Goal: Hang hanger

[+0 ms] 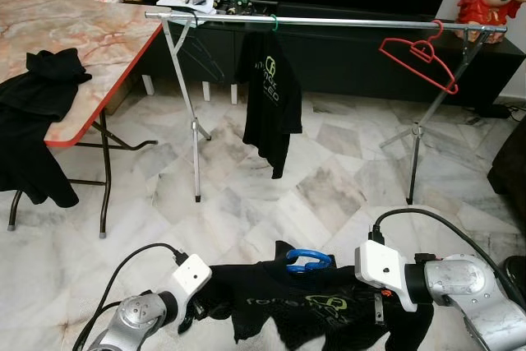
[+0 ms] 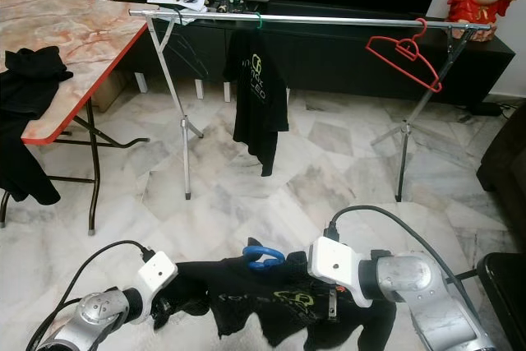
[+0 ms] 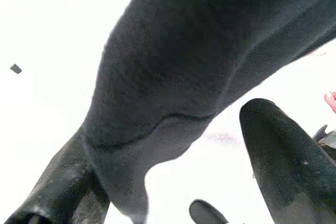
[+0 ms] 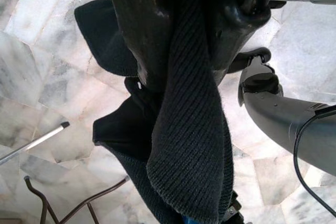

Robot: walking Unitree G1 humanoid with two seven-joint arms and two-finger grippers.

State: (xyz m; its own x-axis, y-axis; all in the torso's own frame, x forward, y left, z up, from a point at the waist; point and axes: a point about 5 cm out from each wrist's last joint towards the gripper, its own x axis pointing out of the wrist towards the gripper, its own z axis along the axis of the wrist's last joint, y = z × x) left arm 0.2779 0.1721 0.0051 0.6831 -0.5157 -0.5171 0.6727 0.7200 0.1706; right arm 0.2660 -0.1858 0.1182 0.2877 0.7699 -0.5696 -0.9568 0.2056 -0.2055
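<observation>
Nearest, the right gripper holds a black T-shirt (image 1: 304, 306) on a blue hanger (image 1: 308, 261). The right gripper (image 4: 181, 51) has its fingers pinched on the fabric; the left gripper (image 3: 173, 156) seems open beside a fold, though its view is washed out. Beyond stands the clothes rail (image 1: 329, 20), carrying a hung black shirt (image 1: 269, 96) and a red hanger (image 1: 417, 55).

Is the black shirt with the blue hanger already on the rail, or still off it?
Off the rail. The black shirt with the blue hanger is held low by the right gripper, well short of the rail.
</observation>
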